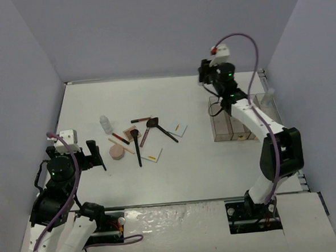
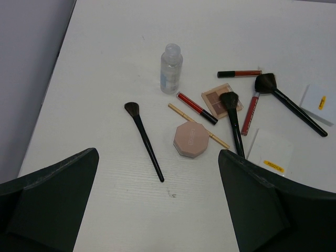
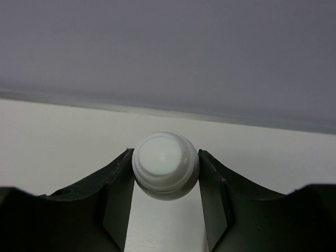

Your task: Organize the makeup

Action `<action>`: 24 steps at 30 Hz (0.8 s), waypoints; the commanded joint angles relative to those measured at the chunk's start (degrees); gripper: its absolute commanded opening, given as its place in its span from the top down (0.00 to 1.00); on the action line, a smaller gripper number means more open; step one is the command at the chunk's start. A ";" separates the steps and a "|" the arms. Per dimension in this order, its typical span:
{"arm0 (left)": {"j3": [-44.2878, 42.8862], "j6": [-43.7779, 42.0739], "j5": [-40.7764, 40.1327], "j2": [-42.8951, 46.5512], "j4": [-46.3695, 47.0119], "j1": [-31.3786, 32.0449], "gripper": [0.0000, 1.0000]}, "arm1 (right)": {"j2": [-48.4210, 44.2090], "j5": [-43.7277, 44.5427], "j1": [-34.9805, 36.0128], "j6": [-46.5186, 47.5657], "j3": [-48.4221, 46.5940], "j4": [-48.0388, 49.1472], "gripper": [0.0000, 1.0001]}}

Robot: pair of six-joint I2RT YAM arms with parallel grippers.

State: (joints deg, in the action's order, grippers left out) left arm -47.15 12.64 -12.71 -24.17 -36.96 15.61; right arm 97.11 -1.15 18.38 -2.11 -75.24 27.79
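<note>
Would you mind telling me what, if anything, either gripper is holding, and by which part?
The right gripper clamps a white-capped bottle by the sides of its cap, one finger on each side. The left gripper is open and holds nothing.

Bottle (image 3: pixel 165 165) body hidden under own cap; card (image 2: pixel 320 102) cut off.

The white table (image 1: pixel 205 169) is carrying a loose scatter left of centre — a clear bottle (image 2: pixel 171 68) is standing at its far side, and a pink compact (image 2: pixel 191 139) is lying nearer, touching a tan pencil (image 2: pixel 177 111). Black-handled brushes (image 2: pixel 144 140), red pencils (image 2: pixel 196 107) and two white cards (image 2: pixel 270 152) are lying around them. A clear organizer (image 1: pixel 221 135) is sitting to the right, well apart.
</note>
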 commanded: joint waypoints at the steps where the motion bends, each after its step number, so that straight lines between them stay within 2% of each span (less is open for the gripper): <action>1: -0.84 0.19 0.69 -0.64 3.82 -0.48 0.03 | -11.57 12.46 -11.47 -5.12 8.03 4.11 1.00; 4: -0.85 0.35 0.35 0.22 3.74 -0.49 0.03 | -14.44 17.71 -17.62 -5.98 9.24 2.58 1.00; 9: -0.58 0.36 0.93 1.69 3.83 -0.21 0.03 | -15.79 20.82 -25.62 -6.28 10.05 1.58 1.00; 15: -0.66 0.19 0.23 2.64 3.90 0.97 0.03 | -15.04 16.97 -35.21 -11.16 14.44 3.41 1.00; 20: -0.67 0.10 -0.12 3.13 3.82 1.41 0.03 | -13.31 17.67 -36.13 -9.62 18.22 5.32 1.00; 24: -0.75 0.01 -0.29 3.14 3.82 1.89 0.03 | -11.03 18.31 -36.30 -8.35 22.34 10.56 1.00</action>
State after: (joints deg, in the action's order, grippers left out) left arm -47.11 12.64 -12.30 -20.53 -36.97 16.83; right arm 85.19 16.12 -18.52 -11.05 -55.11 25.43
